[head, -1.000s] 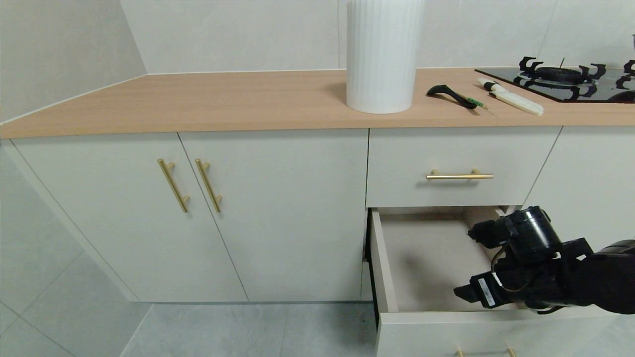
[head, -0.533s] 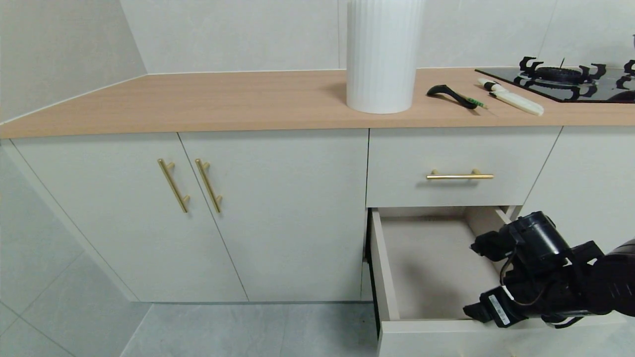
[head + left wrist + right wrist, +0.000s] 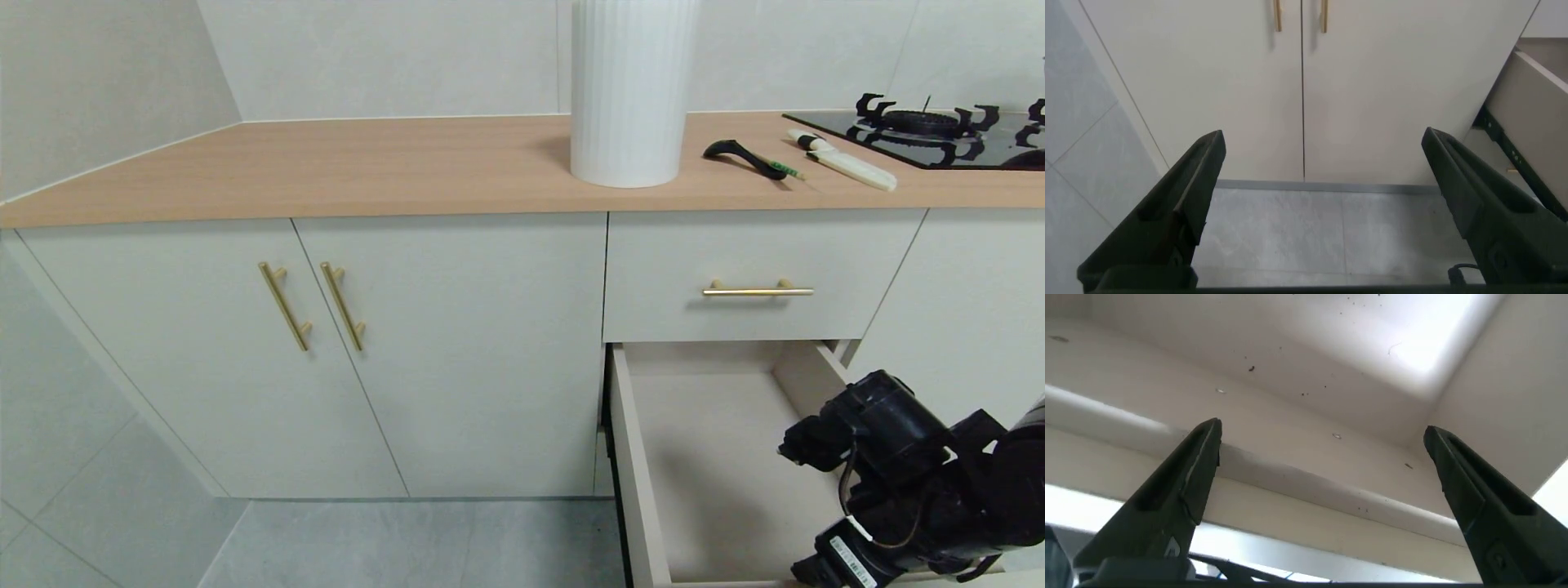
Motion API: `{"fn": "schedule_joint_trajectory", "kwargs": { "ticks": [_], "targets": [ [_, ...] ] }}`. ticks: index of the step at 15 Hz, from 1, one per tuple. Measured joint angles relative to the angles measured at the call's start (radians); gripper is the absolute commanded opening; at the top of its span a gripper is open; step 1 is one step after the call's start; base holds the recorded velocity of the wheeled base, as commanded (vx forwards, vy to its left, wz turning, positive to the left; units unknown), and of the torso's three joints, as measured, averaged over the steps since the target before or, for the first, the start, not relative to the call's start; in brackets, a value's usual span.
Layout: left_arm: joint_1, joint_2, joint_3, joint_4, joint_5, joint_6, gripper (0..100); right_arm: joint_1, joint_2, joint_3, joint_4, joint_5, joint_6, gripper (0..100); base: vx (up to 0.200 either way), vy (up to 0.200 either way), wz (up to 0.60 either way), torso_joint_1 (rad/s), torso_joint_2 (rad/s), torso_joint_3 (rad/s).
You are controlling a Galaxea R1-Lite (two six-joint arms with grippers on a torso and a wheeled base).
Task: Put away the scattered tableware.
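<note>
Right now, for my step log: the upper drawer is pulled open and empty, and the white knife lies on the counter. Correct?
No: the head view shows the lower drawer pulled open and empty; the upper drawer is shut. The white knife does lie on the counter.

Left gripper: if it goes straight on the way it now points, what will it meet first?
Probably the closed cabinet doors, near their lower edge; nothing shows between them and the left gripper. Depth is unclear.

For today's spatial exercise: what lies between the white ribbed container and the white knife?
A black-handled utensil on the countertop, seen in the head view.
</note>
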Motion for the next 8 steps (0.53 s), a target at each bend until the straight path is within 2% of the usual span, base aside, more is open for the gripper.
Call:
{"fn": "schedule_joint_trajectory", "kwargs": {
  "ticks": [3,5,8],
  "targets": [
    [0.000,0.000,0.000,0.000,0.000,0.000,100,-0.003,0.002,-0.046,0.000,0.008,0.045,100,0.000,0.000,0.00,0.000,0.00,0.000],
    [0.001,0.000,0.000,0.000,0.000,0.000,100,-0.023,0.004,-0.084,-0.099,0.010,0.102,100,0.000,0.000,0.00,0.000,0.00,0.000],
    [0.000,0.000,0.000,0.000,0.000,0.000,100,-0.070,0.006,-0.090,-0.386,0.006,0.136,100,0.000,0.000,0.00,0.000,0.00,0.000]
  ]
}}
